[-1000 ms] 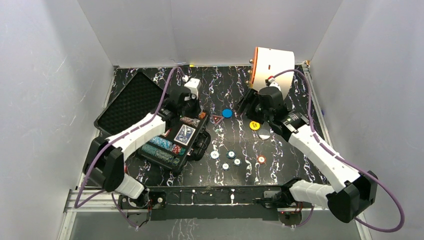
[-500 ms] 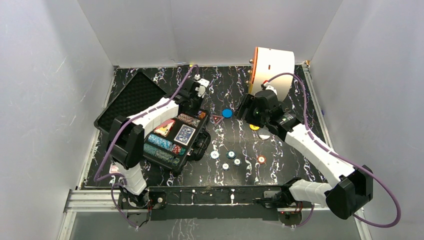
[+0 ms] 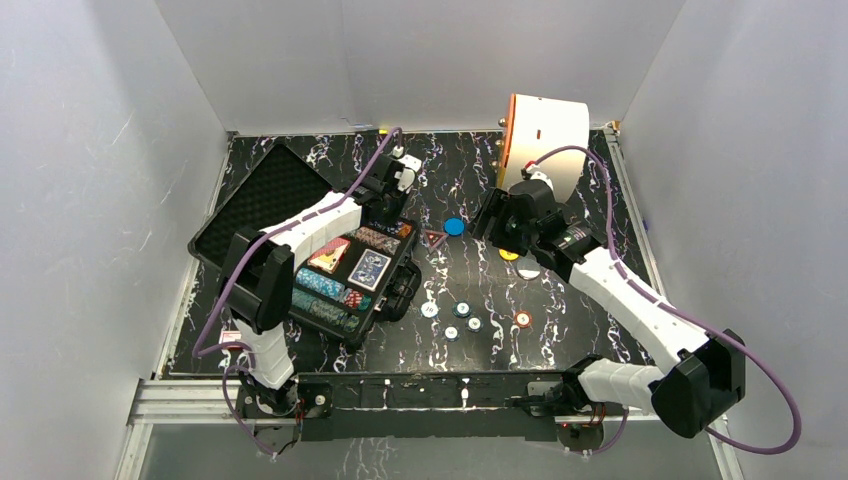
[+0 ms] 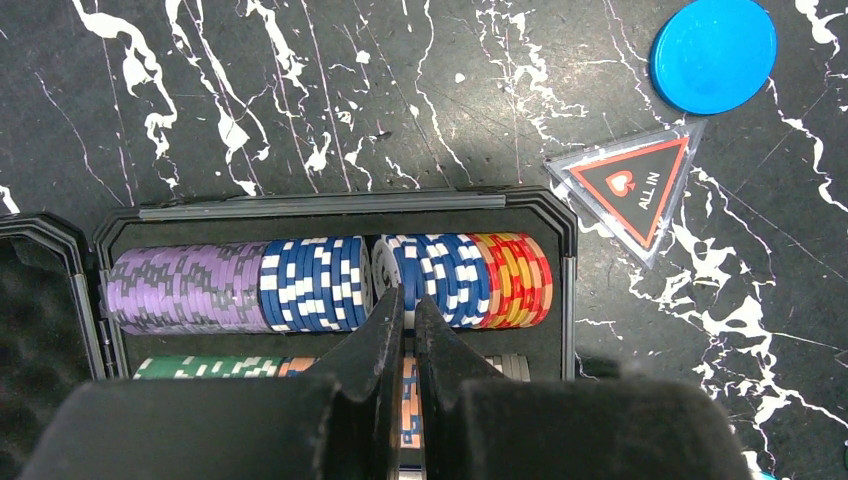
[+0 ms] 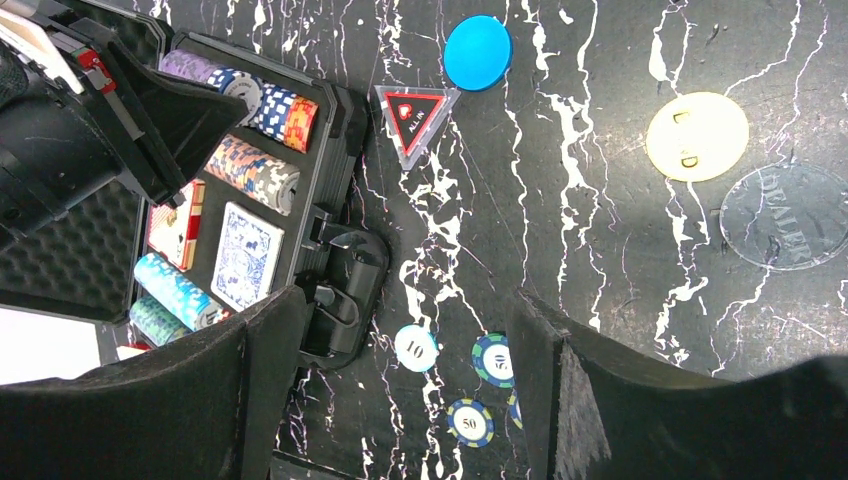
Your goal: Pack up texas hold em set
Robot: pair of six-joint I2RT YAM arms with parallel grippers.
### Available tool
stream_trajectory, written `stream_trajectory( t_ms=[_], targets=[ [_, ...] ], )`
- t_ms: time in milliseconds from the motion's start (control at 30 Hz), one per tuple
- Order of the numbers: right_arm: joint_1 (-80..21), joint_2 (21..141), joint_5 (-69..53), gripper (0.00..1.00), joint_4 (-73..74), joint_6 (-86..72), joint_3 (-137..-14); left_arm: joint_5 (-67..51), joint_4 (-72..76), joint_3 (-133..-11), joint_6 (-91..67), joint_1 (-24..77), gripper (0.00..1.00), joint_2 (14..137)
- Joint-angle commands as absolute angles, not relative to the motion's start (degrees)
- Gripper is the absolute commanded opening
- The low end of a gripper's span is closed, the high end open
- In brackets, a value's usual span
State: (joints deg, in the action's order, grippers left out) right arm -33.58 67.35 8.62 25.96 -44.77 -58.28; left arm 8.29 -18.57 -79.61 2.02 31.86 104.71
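The black case (image 3: 395, 290) lies open at the left, its foam lid (image 3: 262, 195) laid back. Rows of poker chips (image 4: 300, 285) and a red and a blue card deck (image 3: 368, 268) sit in it. My left gripper (image 4: 410, 300) is shut, with its tips at the far chip row, by a white-faced chip; nothing shows between them. My right gripper (image 5: 405, 300) hangs open above the table, behind the loose chips (image 5: 415, 347). A blue button (image 3: 454, 226), a triangular all-in marker (image 3: 433, 238), a yellow button (image 5: 697, 136) and a clear dealer button (image 5: 785, 215) lie on the table.
A large white cylinder with an orange face (image 3: 545, 135) stands at the back right, just behind my right arm. Several loose chips (image 3: 462, 310) lie in front of the middle, one orange chip (image 3: 523, 319) apart to the right. White walls enclose the table.
My left arm has stretched out and its gripper has moved down, to the case's far corner. The right gripper has come down slightly. Both have barely moved in the last half second.
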Motion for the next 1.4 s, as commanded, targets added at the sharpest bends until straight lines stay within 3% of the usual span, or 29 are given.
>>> stream_trajectory(
  t_ms=[0,333,967,1367],
  targets=[
    [-33.4,67.9,8.3,0.81,24.3,-44.2,-58.1,12.1,-21.4,-81.2,3.5,31.6,0.0,105.8],
    [-33.4,68.9,7.7,0.81,24.2,-44.5,-58.1,17.6,-22.8,-81.0,4.7,31.6,0.0,105.6],
    [-33.4,69.3,6.4,0.8,24.3,-45.5,-58.0,8.9,-23.0,-82.8,1.6,31.6,0.0,100.0],
    [-33.5,69.0,6.5,0.8,24.7,-45.6,-57.7,13.3,-23.9,-82.4,2.8,31.6,0.0,104.5]
  ],
)
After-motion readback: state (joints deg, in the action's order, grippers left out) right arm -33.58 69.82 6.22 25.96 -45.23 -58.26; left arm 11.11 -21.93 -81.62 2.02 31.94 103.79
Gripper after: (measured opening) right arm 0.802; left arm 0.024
